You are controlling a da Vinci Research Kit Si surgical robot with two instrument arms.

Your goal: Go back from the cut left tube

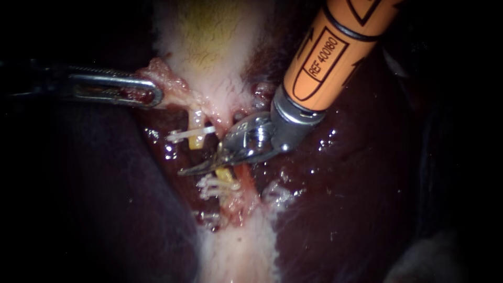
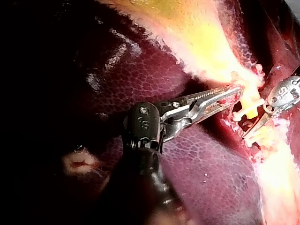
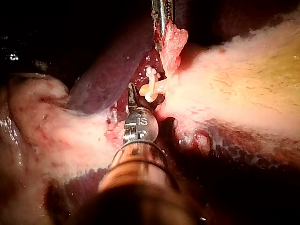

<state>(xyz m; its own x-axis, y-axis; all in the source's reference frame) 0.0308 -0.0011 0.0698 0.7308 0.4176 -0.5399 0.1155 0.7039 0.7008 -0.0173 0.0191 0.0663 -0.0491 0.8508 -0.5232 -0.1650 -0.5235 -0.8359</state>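
My right instrument (image 1: 201, 165), jaws together, empty, is lying by the left tube (image 1: 195, 139); my left instrument (image 1: 151, 95) is clamping gallbladder (image 1: 209, 47). Sideways drift is risking a snagged clip (image 1: 183, 135).

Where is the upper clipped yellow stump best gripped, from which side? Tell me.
Probably the short yellow tube stump just above its white plastic clip, from the view's left: the clip would stop slipping, and the orange-shafted right instrument crowds the other side.
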